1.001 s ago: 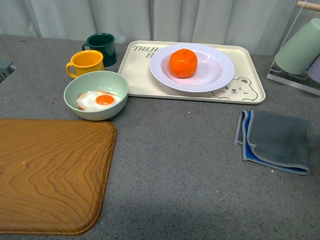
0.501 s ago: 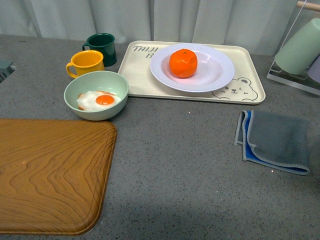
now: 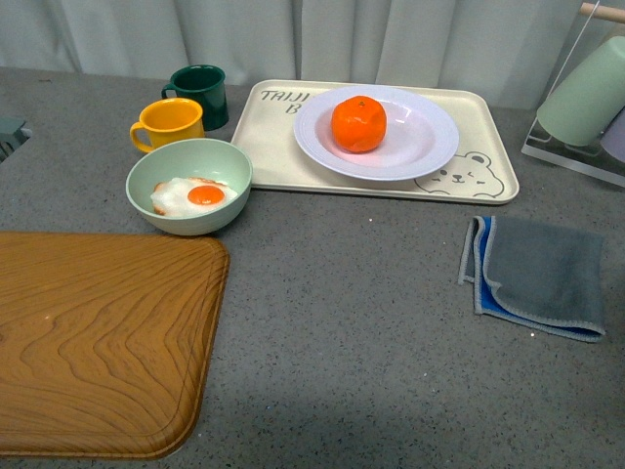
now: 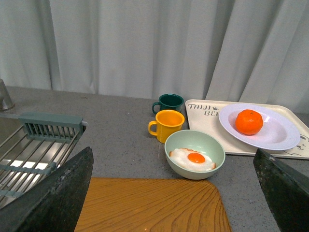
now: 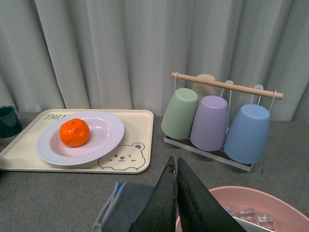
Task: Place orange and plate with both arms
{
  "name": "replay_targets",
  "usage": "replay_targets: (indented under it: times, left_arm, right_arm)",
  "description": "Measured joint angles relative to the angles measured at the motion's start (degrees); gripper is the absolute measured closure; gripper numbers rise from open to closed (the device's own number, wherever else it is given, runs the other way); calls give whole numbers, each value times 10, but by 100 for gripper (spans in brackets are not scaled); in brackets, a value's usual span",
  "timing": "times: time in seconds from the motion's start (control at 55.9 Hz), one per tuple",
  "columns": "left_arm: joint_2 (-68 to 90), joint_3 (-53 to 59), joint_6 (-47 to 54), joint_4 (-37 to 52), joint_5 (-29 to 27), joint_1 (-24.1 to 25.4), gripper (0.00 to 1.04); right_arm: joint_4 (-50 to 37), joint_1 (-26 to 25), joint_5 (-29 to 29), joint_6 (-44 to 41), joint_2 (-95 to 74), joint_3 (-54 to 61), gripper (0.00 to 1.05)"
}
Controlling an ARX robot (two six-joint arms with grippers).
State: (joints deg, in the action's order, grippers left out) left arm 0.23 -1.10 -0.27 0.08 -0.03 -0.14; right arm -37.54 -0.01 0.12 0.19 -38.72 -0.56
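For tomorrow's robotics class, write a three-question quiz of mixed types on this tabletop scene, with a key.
1. True or false: the orange rests on the white plate.
2. What does the pale green bowl hold? A) ice B) a fried egg C) a cloth
3. Fill in: in its wrist view, the right gripper has its fingers ___.

Key: 1 true. 2 B. 3 closed together.
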Motion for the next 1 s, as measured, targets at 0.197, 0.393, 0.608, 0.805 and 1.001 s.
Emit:
replay_targets:
  times: [0.197,0.393,0.608,0.805,1.001]
  left_arm:
    - [0,0,0,0,0,0,7]
    - [0,0,0,0,0,0,7]
    - [0,0,0,0,0,0,7]
    - [0,0,0,0,0,0,7]
    - [0,0,0,0,0,0,7]
  right_arm:
    - [71,0,0,0,78,2,104]
    - [132,0,0,0,143,3,104]
    - [189,0,0,0,202,3,104]
    - [227,0,0,0,241,3,104]
    - [256,0,0,0,270,3,104]
